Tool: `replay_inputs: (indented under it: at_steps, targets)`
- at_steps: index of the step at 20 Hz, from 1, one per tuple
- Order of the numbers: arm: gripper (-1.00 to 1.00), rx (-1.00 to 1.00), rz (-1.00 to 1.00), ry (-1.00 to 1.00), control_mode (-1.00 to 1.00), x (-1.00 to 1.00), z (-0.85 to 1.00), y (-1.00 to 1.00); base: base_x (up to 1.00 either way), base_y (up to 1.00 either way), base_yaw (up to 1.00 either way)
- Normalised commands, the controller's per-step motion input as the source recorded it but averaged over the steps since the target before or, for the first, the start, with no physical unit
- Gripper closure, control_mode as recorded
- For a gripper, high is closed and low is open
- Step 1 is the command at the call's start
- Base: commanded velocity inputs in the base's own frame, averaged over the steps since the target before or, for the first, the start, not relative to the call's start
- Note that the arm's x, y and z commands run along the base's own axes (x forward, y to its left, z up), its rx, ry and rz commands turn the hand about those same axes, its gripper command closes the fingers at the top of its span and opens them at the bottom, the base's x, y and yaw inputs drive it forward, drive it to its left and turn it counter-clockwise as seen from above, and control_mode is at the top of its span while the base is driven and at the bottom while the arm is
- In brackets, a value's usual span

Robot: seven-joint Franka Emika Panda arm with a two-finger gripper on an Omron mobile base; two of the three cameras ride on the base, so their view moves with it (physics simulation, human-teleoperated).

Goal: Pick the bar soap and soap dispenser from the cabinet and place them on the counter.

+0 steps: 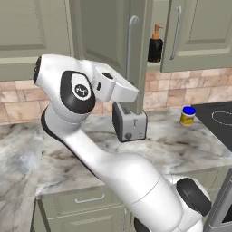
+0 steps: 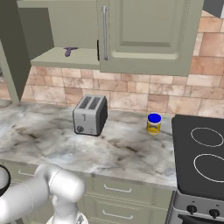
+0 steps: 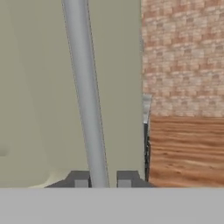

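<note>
Pincer (image 3: 102, 180) at the cabinet (image 1: 108, 27) door handle (image 3: 85, 87)

Its tips stand spread either side of the bar; contact is hard to judge. The dispenser (image 1: 155, 44) stands on the shelf (image 2: 65, 57), half hidden by a door. A small purple thing (image 2: 69, 51) there is unclear.

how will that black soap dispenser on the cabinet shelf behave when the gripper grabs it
The soap dispenser stands tall and narrow on the cabinet shelf, so a nudge high up would probably tip it. Its orange pump top looks thin, so gripping the wider black body seems safer. It looks small and is likely light.
</note>
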Motion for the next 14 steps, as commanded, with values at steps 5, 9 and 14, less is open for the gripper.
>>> replay_inputs:
  at_steps: [5,9,14]
  targets:
    - [-1.00,0.00,-0.12,-0.03,-1.00,-0.21,-0.02,0.05,0.00,0.00,0.00]
    - [-1.00,0.00,-0.07,0.01,-1.00,-0.12,-0.06,0.00,0.00,0.00,0.00]
    - [-1.00,0.00,-0.01,0.07,-1.00,-0.25,-0.28,-0.02,0.00,0.00,0.00]
